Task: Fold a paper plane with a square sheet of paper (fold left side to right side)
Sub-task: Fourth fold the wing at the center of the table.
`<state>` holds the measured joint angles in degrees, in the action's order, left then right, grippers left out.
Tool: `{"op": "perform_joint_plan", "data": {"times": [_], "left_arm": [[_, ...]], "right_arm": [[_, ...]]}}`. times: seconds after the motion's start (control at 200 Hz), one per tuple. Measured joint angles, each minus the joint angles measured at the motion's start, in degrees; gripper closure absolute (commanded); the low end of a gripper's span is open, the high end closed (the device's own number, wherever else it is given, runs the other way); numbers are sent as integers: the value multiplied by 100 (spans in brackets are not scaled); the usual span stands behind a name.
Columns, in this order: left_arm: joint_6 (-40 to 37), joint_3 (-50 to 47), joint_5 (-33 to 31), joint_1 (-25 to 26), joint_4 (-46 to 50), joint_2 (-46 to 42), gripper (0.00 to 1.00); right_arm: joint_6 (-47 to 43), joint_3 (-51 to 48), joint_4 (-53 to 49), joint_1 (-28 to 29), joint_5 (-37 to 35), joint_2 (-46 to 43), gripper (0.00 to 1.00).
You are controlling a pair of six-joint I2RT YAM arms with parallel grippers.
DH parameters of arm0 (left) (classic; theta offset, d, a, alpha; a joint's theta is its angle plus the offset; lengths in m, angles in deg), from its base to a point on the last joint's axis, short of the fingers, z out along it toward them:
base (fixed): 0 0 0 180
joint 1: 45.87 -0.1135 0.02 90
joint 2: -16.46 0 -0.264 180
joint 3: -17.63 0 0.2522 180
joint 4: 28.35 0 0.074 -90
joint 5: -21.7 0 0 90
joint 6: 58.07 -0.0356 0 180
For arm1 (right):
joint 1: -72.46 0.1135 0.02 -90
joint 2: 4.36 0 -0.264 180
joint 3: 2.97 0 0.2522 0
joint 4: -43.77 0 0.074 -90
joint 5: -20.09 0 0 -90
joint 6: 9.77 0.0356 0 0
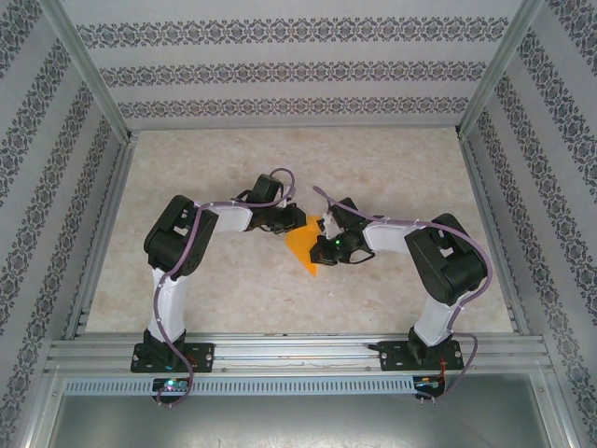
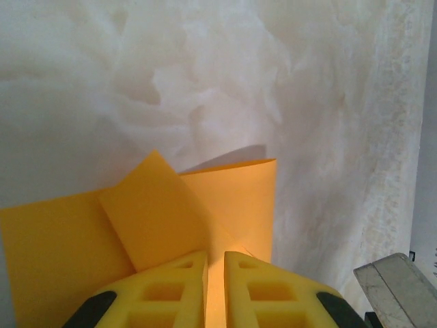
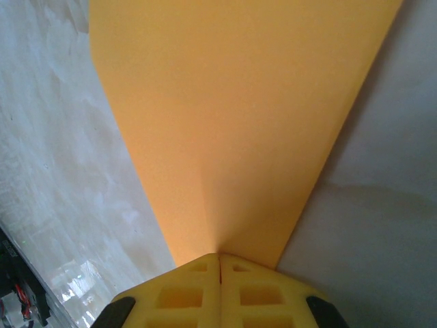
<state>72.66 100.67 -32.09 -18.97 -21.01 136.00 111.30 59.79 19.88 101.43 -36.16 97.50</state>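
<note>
The orange square sheet of paper (image 1: pixel 303 247) is partly folded and lies between both arms on the table's middle, its point aimed at the near edge. My left gripper (image 1: pixel 287 227) is at its upper left edge. In the left wrist view the jaws of the left gripper (image 2: pixel 216 254) stand a narrow slit apart with the paper (image 2: pixel 235 198) running into it, and a folded flap (image 2: pixel 153 212) lies to the left. My right gripper (image 1: pixel 324 231) pinches the right side. In its wrist view the right gripper (image 3: pixel 219 255) is shut tight, and the paper (image 3: pixel 239 123) fans out from the tips with a faint centre crease.
The pale marbled table (image 1: pixel 224 177) is walled by patterned panels (image 1: pixel 298 70) at the back and sides. Aluminium rails (image 1: pixel 298 353) carrying both arm bases cross the near edge. A grey metal piece (image 2: pixel 399 287) shows at the lower right of the left wrist view.
</note>
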Motion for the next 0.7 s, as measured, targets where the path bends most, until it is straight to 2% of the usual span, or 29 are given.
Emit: {"op": "perform_joint_plan", "data": {"times": [0.285,0.5,0.704], "left_arm": [[-28,-74,-42,7,-70,-2,86],[-46,-234,-39,7,-337,-44,87],[-46,-306,-42,7,-463,-57,88]], "right_arm": [[50,2,-92,-48,2,-92,100],[437,55,-203,-168,413,-439,100],[680,299,190,-188,557,-535,100]]}}
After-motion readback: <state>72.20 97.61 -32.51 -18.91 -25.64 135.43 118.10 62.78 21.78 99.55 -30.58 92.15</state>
